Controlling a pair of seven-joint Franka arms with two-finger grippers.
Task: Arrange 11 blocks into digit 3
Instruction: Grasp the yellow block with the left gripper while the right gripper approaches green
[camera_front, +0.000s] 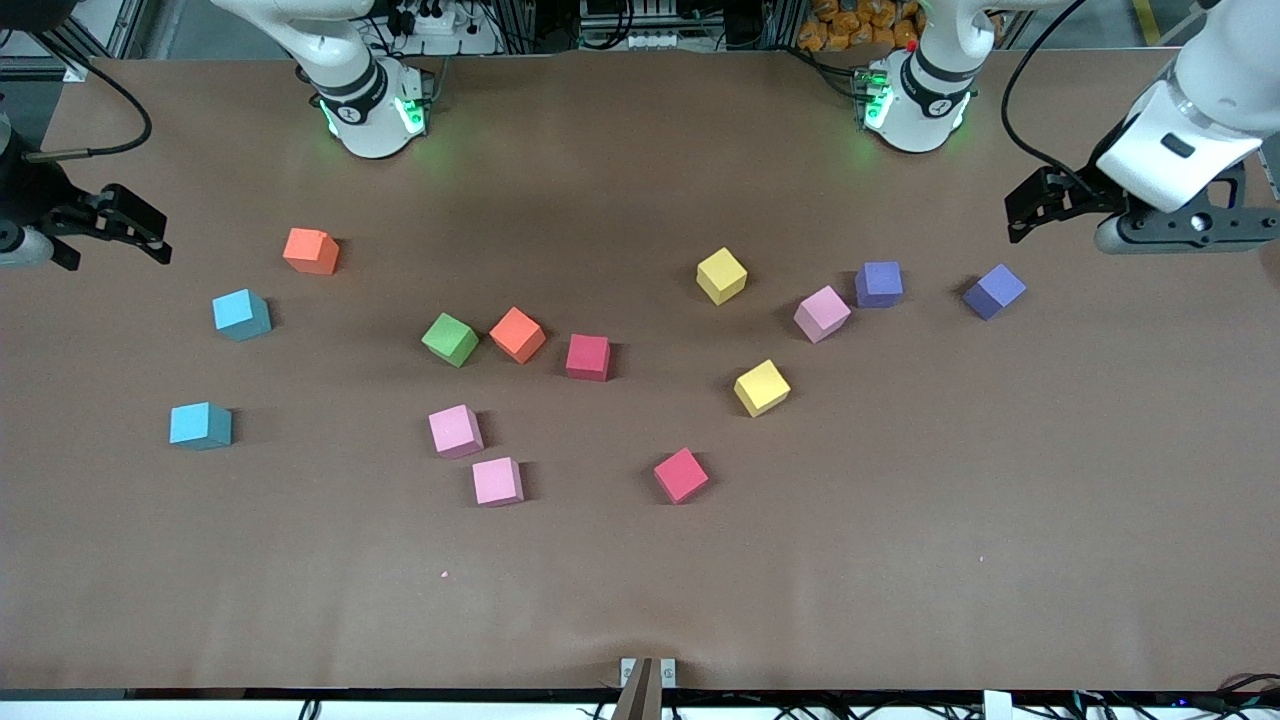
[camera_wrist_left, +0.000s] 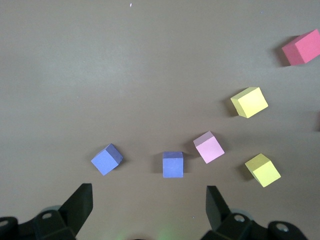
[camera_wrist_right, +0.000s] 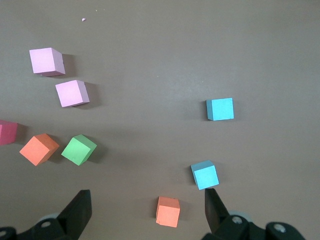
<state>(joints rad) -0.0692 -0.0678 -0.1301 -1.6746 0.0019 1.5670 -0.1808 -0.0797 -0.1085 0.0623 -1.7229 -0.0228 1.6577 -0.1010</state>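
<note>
The blocks lie scattered and apart on the brown table; no digit 3 shows. Toward the left arm's end are two purple (camera_front: 878, 284) (camera_front: 994, 291), a pink (camera_front: 822, 313) and two yellow (camera_front: 721, 275) (camera_front: 762, 387). In the middle lie green (camera_front: 450, 339), orange (camera_front: 517, 334), two red (camera_front: 588, 357) (camera_front: 681, 475) and two pink (camera_front: 455, 431) (camera_front: 497, 481). Another orange block (camera_front: 311, 251) (camera_wrist_right: 168, 211) sits toward the right arm's end. My left gripper (camera_front: 1015, 215) (camera_wrist_left: 149, 205) hangs open and empty above the table beside the purple pair (camera_wrist_left: 106, 159) (camera_wrist_left: 173, 164). My right gripper (camera_front: 155, 235) (camera_wrist_right: 147, 210) hangs open and empty too.
Two light-blue cubes (camera_front: 241, 314) (camera_front: 200, 425) sit toward the right arm's end, one of them (camera_wrist_right: 205, 174) close to my right gripper's finger in its wrist view. Both arm bases stand at the table's edge farthest from the front camera. A wide bare strip runs along the nearest edge.
</note>
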